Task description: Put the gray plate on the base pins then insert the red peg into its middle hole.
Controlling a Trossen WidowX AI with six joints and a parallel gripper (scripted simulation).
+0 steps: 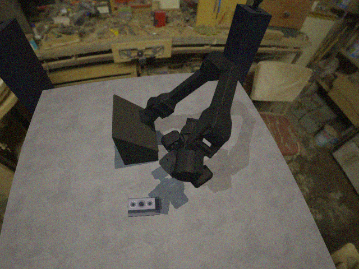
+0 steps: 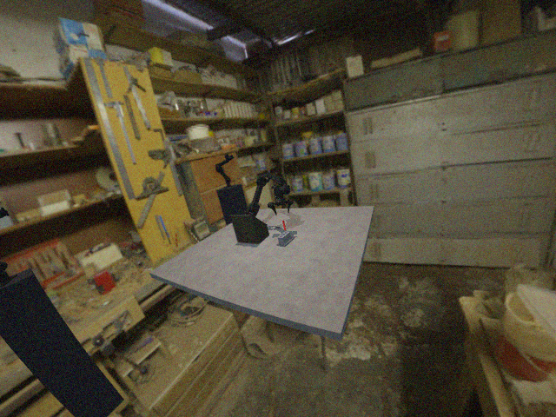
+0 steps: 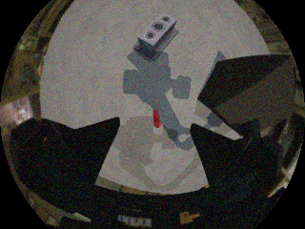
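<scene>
The gray plate (image 1: 137, 204) (image 2: 287, 237) (image 3: 156, 32) with three holes lies flat on the dark base (image 1: 157, 203) near the table's front. The red peg (image 2: 283, 223) (image 3: 155, 118) stands upright on the table behind and to the right of the plate; the arm hides it in the top view. My gripper (image 1: 185, 172) (image 2: 280, 207) (image 3: 156, 124) is open and empty. It hangs well above the table, over the peg, behind and to the right of the plate.
The arm's dark wedge-shaped mount (image 1: 133, 135) (image 2: 248, 228) (image 3: 254, 83) stands on the gray table (image 1: 72, 144) behind the plate. Two dark upright posts (image 1: 246, 31) (image 1: 17, 58) stand at the table's back corners. Workshop clutter lies beyond the table edges.
</scene>
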